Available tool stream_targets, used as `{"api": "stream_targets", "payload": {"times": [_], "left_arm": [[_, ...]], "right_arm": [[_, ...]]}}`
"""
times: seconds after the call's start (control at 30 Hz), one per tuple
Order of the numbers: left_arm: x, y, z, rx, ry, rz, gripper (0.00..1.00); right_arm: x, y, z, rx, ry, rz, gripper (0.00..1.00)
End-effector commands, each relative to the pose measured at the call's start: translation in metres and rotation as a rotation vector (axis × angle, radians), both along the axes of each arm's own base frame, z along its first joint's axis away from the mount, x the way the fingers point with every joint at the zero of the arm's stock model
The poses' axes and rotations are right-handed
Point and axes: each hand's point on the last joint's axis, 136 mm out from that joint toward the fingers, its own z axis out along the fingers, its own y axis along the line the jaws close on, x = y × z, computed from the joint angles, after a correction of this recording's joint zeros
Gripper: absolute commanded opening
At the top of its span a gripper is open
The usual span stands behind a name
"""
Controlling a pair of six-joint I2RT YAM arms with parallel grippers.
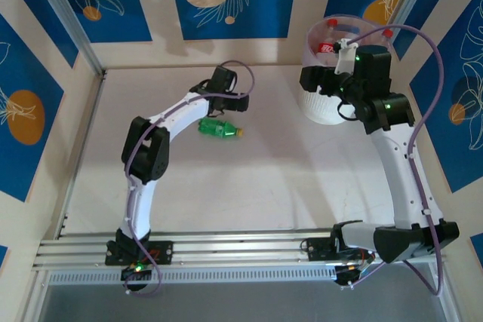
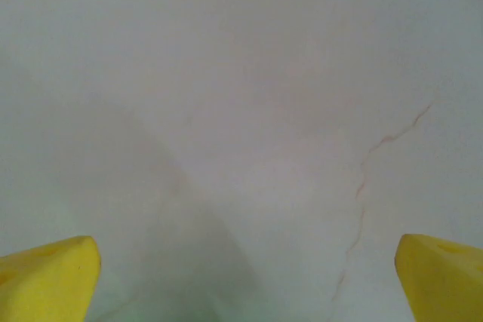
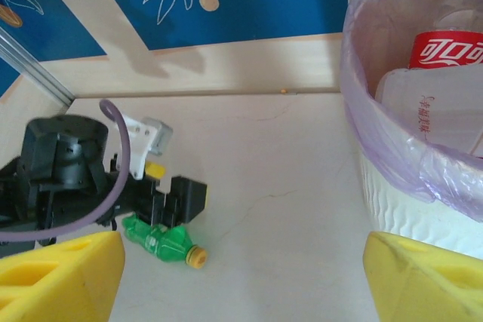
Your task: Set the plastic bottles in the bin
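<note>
White worktop (image 1: pixel 264 186), far right corner: bin (image 1: pixel 318 113) holding red-labelled bottles (image 3: pixel 451 50). Green bottle (image 1: pixel 220 129) lying just beside left tool (image 2: pixel 245 280), jaws wide apart. Right tool (image 3: pixel 241 277) apart too, near bin.

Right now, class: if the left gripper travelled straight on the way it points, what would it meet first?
Most likely the bare white tabletop: the left gripper, jaws open, frames nothing else ahead. The green bottle seems to lie off that line.
</note>
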Motion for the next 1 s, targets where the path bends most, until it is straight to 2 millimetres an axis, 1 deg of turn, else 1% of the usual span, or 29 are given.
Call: {"api": "stream_targets", "payload": {"times": [0.0, 0.07, 0.13, 0.2, 0.23, 0.3, 0.4, 0.5, 0.6, 0.67, 0.73, 0.8, 0.87, 0.97], "left_arm": [[-0.024, 0.025, 0.043, -0.012, -0.110, 0.117, 1.00], [-0.048, 0.061, 0.055, -0.042, -0.137, 0.326, 1.00], [-0.081, 0.089, 0.054, -0.093, -0.105, 0.505, 1.00], [-0.111, 0.108, 0.050, -0.151, -0.065, 0.647, 1.00], [-0.123, 0.114, 0.046, -0.201, -0.032, 0.703, 1.00], [-0.142, 0.116, 0.035, -0.324, 0.030, 0.793, 1.00], [-0.157, 0.107, 0.014, -0.524, 0.129, 0.893, 1.00], [-0.162, 0.102, -0.002, -0.586, 0.193, 0.964, 1.00], [-0.161, 0.106, -0.015, -0.530, 0.207, 1.020, 1.00], [-0.155, 0.103, -0.024, -0.537, 0.199, 1.023, 1.00], [-0.147, 0.104, -0.031, -0.516, 0.177, 1.038, 1.00], [-0.142, 0.103, -0.039, -0.493, 0.170, 1.042, 1.00], [-0.139, 0.097, -0.048, -0.497, 0.194, 1.038, 1.00], [-0.137, 0.087, -0.065, -0.523, 0.240, 1.037, 0.99]], "right_arm": [[-0.011, -0.001, 0.000, -0.003, 0.001, -0.002, 0.83], [-0.012, 0.001, -0.003, -0.004, 0.007, 0.005, 0.83], [-0.013, 0.002, -0.006, -0.003, 0.014, 0.008, 0.83], [-0.014, 0.003, -0.010, 0.000, 0.021, 0.014, 0.83], [-0.014, 0.005, -0.011, 0.002, 0.021, 0.020, 0.83], [-0.014, 0.006, -0.015, 0.006, 0.028, 0.025, 0.83], [-0.015, 0.008, -0.016, 0.008, 0.033, 0.034, 0.83], [-0.019, 0.010, -0.015, 0.018, 0.032, 0.045, 0.83], [-0.024, 0.011, -0.011, 0.017, 0.017, 0.054, 0.83], [-0.028, 0.012, -0.009, 0.013, 0.014, 0.061, 0.83], [-0.033, 0.011, -0.009, 0.008, 0.016, 0.064, 0.83], [-0.037, 0.012, -0.011, 0.004, 0.024, 0.069, 0.83], [-0.041, 0.014, -0.015, 0.003, 0.037, 0.080, 0.83], [-0.049, 0.021, -0.028, 0.005, 0.074, 0.106, 0.83]]}}
